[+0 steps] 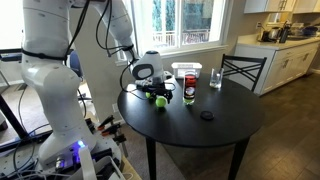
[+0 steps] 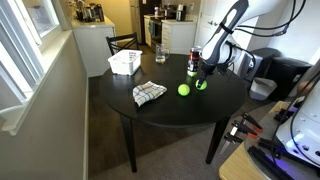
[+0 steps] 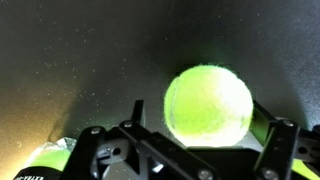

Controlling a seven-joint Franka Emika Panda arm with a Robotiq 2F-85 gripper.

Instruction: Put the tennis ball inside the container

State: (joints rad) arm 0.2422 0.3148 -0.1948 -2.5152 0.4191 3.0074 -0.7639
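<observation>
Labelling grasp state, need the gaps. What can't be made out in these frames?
- Finger contact with the tennis ball: depth between ball and finger pads can't be read in the wrist view; gripper too small in both exterior views.
- The second ball: cut off by the wrist view's bottom edge, gripper in front.
- Inside of the container: hidden by its wall in an exterior view.
- The small dark object: too small to identify.

tennis ball (image 3: 208, 103): fuzzy yellow-green felt, matt, with a rough nap at its edge.
second ball (image 3: 38, 160): the same fuzzy felt, near right in the wrist view.
gripper (image 3: 188, 130): black, hard and smooth with a dull sheen; metal or plastic cannot be told.
table (image 1: 225, 125): dark smooth top with a faint sheen, finely speckled up close.
container (image 1: 186, 69): white and smooth, plastic by its look.
can (image 1: 190, 90): dark, slightly glossy.
glass (image 1: 215, 78): clear and glossy.
cloth (image 2: 149, 93): checked woven fabric, matt.
arm (image 1: 48, 75): white shell, smooth and glossy.
floor (image 1: 290, 140): wood planks, low sheen.
</observation>
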